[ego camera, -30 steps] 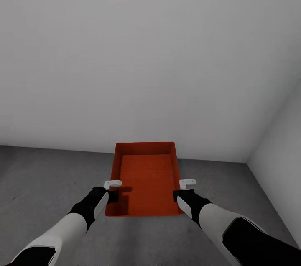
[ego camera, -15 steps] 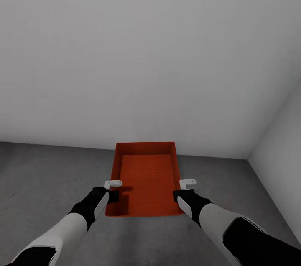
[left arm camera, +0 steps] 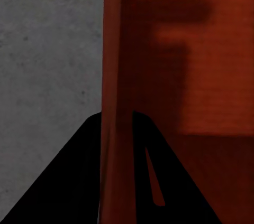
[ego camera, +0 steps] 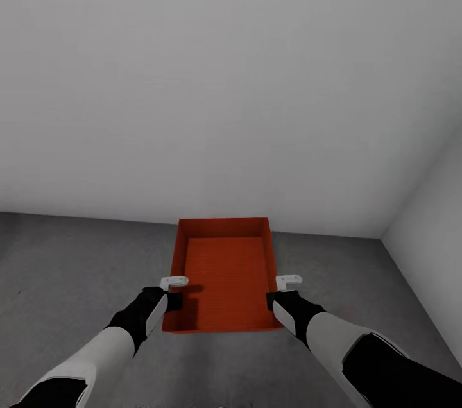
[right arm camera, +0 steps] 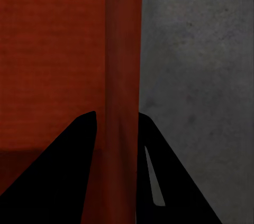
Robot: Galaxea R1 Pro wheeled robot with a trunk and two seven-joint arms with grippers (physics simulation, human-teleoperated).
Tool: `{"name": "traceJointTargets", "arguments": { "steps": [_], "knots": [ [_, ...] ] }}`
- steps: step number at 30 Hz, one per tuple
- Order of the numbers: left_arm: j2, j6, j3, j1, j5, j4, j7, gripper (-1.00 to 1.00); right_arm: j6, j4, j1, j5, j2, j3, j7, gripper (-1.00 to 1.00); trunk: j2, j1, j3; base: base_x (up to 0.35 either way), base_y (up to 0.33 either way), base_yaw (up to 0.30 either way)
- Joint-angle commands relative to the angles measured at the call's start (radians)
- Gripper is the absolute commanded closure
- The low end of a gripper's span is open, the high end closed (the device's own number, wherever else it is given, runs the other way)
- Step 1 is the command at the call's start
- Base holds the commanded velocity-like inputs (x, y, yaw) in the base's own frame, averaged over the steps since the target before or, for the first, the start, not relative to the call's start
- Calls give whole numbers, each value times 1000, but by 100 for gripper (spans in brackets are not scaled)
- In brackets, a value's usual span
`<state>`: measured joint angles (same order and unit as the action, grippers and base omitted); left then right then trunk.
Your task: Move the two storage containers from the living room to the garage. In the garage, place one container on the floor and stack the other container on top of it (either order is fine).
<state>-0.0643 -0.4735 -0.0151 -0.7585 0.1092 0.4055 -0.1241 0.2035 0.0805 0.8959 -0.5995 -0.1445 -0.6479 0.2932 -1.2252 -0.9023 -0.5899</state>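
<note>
Storage container [ego camera: 224, 276] (orange-red, open-topped) above grey floor [ego camera: 64, 267]; left claw [ego camera: 172, 292] and right claw [ego camera: 282, 292] each clamp a side wall.

Right gripper [right arm camera: 117, 129] black fingers [right arm camera: 63, 171] straddle orange-red container [right arm camera: 53, 49] side wall; grey concrete floor [right arm camera: 201, 65] beyond wall.

Storage container [ego camera: 224, 273]: matt orange-red, plastic-looking, with a finely ribbed base. Floor [ego camera: 70, 267]: rough, mottled grey concrete. Wall [ego camera: 224, 74]: smooth, matt grey-white. Gripper fingers [left arm camera: 63, 182] appeared matt black.
</note>
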Motion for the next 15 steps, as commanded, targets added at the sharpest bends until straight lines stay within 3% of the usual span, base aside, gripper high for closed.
{"name": "traceJointTargets", "arguments": {
  "steps": [1,15],
  "knots": [
    [-5,-5,-16,1,14,-1,-12,100,6,33,1,17,0,5,69,100,-8,-4,-6,0,0,0],
    [-5,-5,-16,1,14,-2,-12,100,7,33,1,18,-1,5,69,100,-106,-58,-72,0,0,0]
  ]
}}
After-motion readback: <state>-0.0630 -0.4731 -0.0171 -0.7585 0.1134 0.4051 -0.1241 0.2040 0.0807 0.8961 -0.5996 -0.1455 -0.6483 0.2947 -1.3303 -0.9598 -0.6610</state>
